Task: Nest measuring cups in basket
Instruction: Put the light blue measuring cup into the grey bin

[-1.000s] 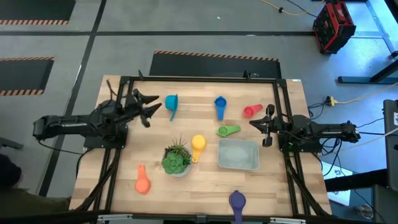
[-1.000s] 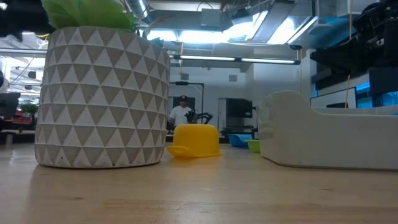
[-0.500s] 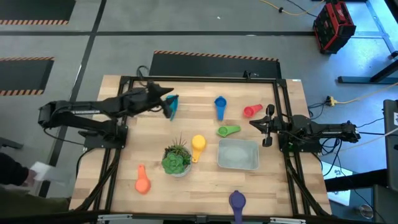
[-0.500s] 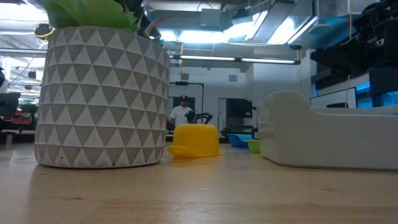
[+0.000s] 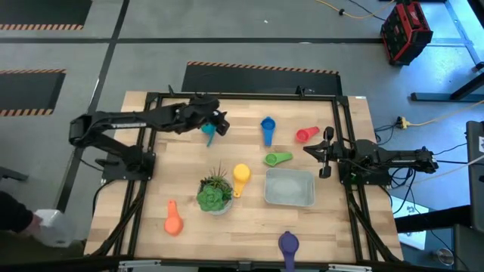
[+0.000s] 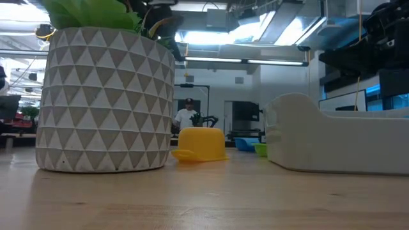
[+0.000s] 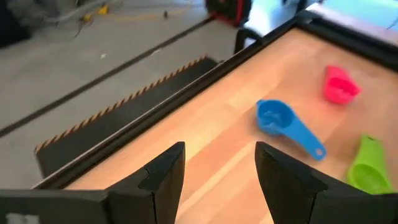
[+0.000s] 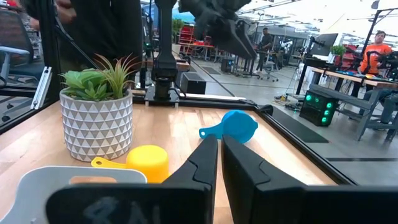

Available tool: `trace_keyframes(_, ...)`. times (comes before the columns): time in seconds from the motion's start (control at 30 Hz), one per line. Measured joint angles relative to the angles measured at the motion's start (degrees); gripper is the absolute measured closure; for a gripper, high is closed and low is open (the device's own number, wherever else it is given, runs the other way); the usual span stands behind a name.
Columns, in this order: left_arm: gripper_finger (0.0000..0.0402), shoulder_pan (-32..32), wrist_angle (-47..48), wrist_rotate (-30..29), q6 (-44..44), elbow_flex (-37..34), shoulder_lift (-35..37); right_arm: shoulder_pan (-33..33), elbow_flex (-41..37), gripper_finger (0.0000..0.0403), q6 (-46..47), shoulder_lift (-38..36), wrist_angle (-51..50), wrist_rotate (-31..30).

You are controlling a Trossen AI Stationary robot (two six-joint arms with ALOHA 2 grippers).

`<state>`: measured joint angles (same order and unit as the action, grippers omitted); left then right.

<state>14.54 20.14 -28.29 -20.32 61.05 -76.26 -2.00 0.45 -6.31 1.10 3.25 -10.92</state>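
- Evidently no cup has reached the basket [image 5: 290, 187] yet; the translucent greyish bin sits empty in the lower right of the high view, on the wooden desk [image 5: 189, 155].
- Left hand [image 5: 217, 123] reaches over the upper middle of the high view, directly above the teal cup [image 5: 209, 134], which is partly hidden beneath it. Its fingers are spread, with nothing visible between them in the left wrist view.
- Right hand [image 5: 321, 153] waits at the right edge of the desk, fingers pressed together and empty.
- Scattered cups: blue cup [image 5: 268, 128] and red cup [image 5: 306, 134] in the upper centre, green cup [image 5: 277, 159] just above the basket, yellow cup [image 5: 240, 177] beside the potted plant [image 5: 214, 192], orange cup [image 5: 173, 219] at lower left, purple cup [image 5: 288, 246] at the bottom edge.
- Each looks like a light, rigid plastic scoop, probably smooth and inclined to skid or tip when nudged.
- Best hold is likely across the short handle or the bowl's rim; the round bowl wall would probably slip out of a pinch.
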Motion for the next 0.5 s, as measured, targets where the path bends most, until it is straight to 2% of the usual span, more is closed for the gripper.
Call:
trace_keyframes(0.33, 0.0214, 4.2, 16.0, 1.4, -5.7, 10.3, -10.3, 0.0, 0.0, 0.0375, 0.0, 0.0, 0.0, 0.0)
trace_keyframes(0.5, 0.0214, 5.7, 21.5, 1.4, -9.0, 12.3, -13.8, 0.0, 0.0, 0.0375, 0.0, 0.0, 0.0, 0.0)
